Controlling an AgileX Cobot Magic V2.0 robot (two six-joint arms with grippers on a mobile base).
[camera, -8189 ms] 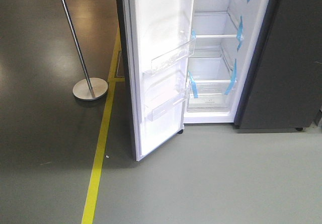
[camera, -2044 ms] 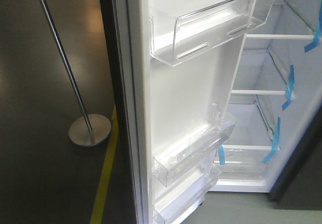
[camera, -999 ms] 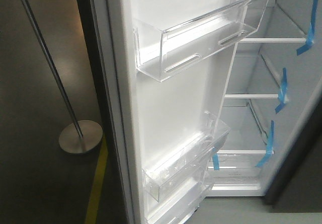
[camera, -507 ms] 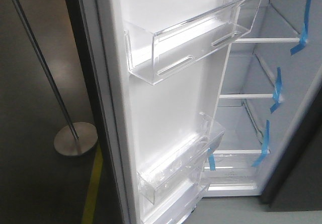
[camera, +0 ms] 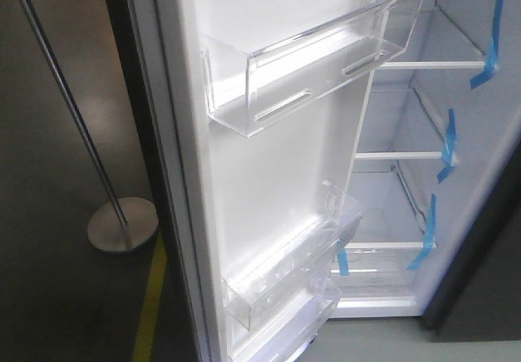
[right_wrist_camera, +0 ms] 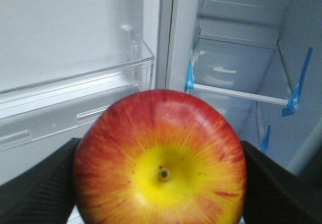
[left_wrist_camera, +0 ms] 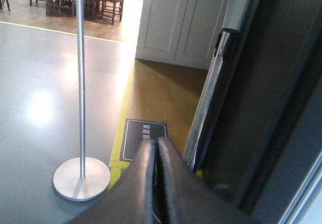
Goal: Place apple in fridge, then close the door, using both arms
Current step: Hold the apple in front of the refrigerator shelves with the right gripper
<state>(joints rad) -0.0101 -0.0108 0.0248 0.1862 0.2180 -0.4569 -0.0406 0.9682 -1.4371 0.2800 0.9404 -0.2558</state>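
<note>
left gripper (left_wrist_camera: 157, 142) jaws together | pole (left_wrist_camera: 80, 83) left | door (left_wrist_camera: 251, 108) right

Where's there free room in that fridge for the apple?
Every glass shelf in view looks bare, bordered by white walls and blue tape on the right edge. The clear door bins are empty too. It's tightest where those bins jut toward the shelf fronts, just ahead of the apple.

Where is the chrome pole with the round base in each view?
Front: chrome pole at far left, base beside the open door.
Left wrist: chrome pole left of centre, base lower left.
Right wrist: not in it.
Shared landmark: yellow floor line beside the base.
</note>
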